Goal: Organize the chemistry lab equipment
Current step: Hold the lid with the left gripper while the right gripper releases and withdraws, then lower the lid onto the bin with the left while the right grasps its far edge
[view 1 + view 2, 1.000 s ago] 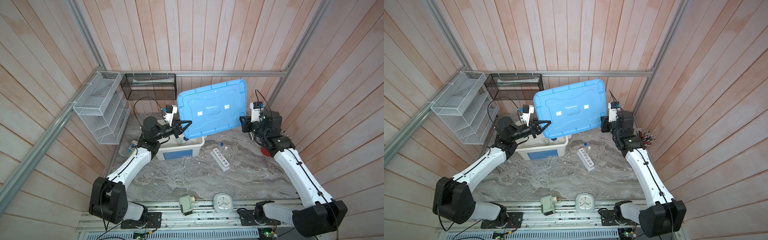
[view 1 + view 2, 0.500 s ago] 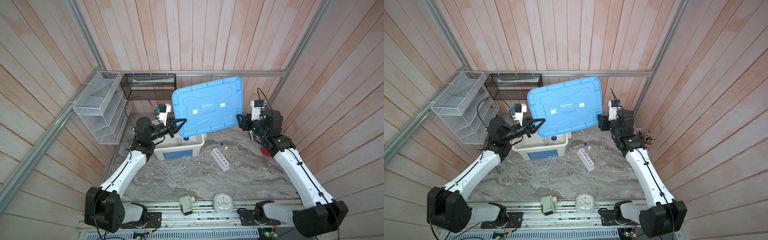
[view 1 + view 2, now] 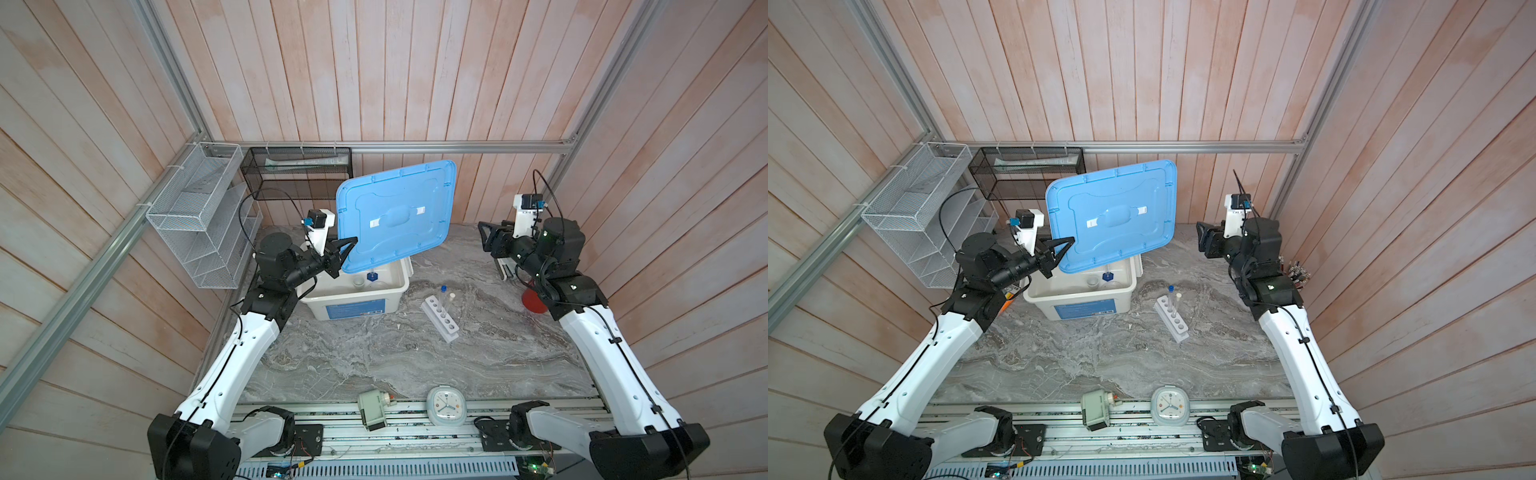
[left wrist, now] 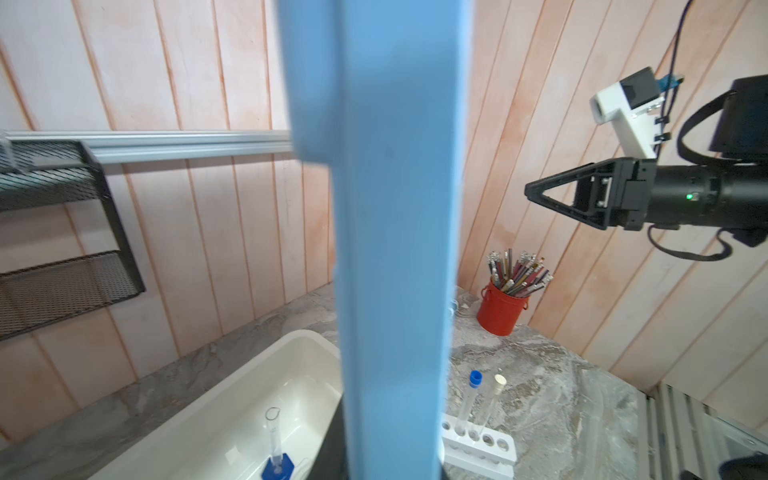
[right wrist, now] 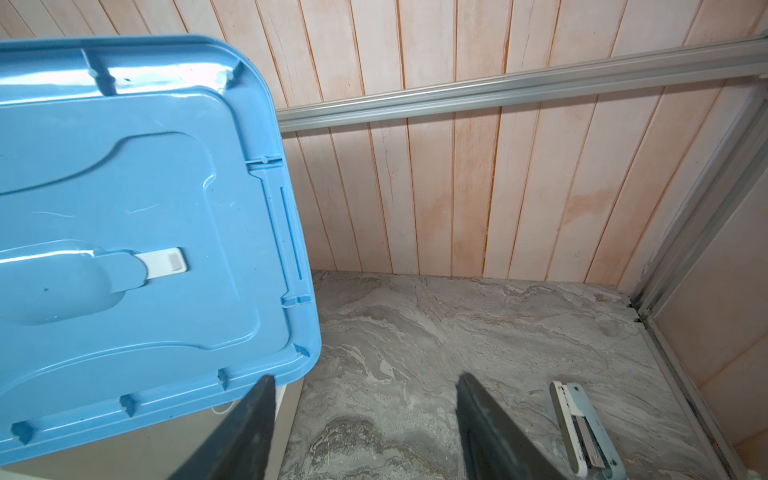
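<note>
Grey marble tabletop (image 3: 374,365), read front to back.

- Front edge: clock (image 3: 446,406), not part of the job.
- Mid tabletop: rack (image 3: 440,318) lying free. Two tubes (image 3: 443,291) stand in its far holes, one blue-capped and one white-capped.
- Behind it, left: white bin (image 3: 353,305), open, with the blue-based cylinder (image 3: 371,276) upright inside.
- Above the bin: blue lid (image 3: 395,216), raised and tilted, underside toward the camera head.
- Left end effector (image 3: 348,249) is clamped on the lid's left edge and is its only support.
- Right end effector (image 5: 365,377) has its jaws apart and empty, near the lid's right edge but not touching it.

Judgement: the step in hand is clearing the lid so the bin can be loaded.

- A wide lid pinched at one edge will lever on the pads, so keep the clamp firm and swing slowly.
- Carry it high enough to clear the cylinder and tubes.
- Lay it flat on bare tabletop, away from the rack.
- The right arm looks free to fetch the rack.
</note>
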Motion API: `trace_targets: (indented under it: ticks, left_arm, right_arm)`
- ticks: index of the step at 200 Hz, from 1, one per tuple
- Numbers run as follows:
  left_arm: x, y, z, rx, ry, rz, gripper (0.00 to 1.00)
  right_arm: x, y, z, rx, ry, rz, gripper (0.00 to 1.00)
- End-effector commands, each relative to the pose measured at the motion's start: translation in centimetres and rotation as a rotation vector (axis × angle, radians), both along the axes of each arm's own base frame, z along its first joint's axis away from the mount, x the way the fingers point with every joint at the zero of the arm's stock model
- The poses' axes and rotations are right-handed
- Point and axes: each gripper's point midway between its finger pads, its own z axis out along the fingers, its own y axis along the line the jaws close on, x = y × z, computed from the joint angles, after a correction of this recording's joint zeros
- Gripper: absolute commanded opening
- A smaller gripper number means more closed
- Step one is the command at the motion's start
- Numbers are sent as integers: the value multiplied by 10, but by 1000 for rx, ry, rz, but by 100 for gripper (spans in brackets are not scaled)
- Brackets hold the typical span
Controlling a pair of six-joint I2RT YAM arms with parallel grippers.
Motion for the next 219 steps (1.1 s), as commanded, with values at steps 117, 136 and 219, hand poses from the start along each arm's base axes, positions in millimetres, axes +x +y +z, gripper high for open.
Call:
trace_targets:
  ticks: [117,136,219]
  left_arm:
    - [-52,58,51,517,-528,355,0]
    - [-54,59,49,601,-572,388,0]
    - [-73,51,33,785,-771,386,0]
  right_arm:
    - [-35,83,75,372,115,518,69]
    - [-36,92,68,399,154,572,69]
    - [-40,120,55,526,239,702,71]
